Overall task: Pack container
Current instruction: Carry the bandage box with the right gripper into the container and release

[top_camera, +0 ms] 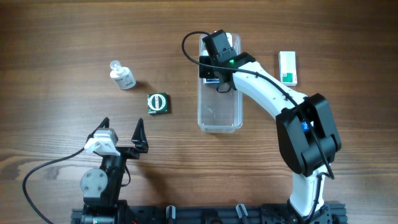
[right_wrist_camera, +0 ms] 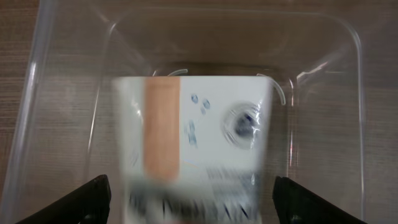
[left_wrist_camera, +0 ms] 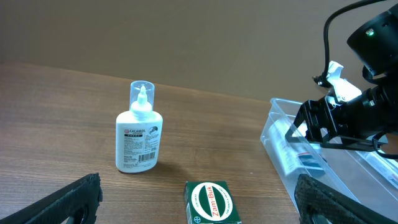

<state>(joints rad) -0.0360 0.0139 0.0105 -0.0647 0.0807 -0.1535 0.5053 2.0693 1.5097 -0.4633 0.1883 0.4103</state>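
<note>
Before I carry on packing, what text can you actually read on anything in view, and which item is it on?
"Zam-Buk": in the white oval on the small green box.
"CALAMOL", as best it reads: top of the label on the white bottle; the finer print below is too small.
Plaster-strip box in the container: print blurred, unreadable.
White-and-green box: too small to read.

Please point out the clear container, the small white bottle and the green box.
clear container (top_camera: 219,115): overhead view, bare floor at its near end.
small white bottle (left_wrist_camera: 138,142): left wrist view, on its label.
green box (left_wrist_camera: 211,202): left wrist view, on its round logo.
</note>
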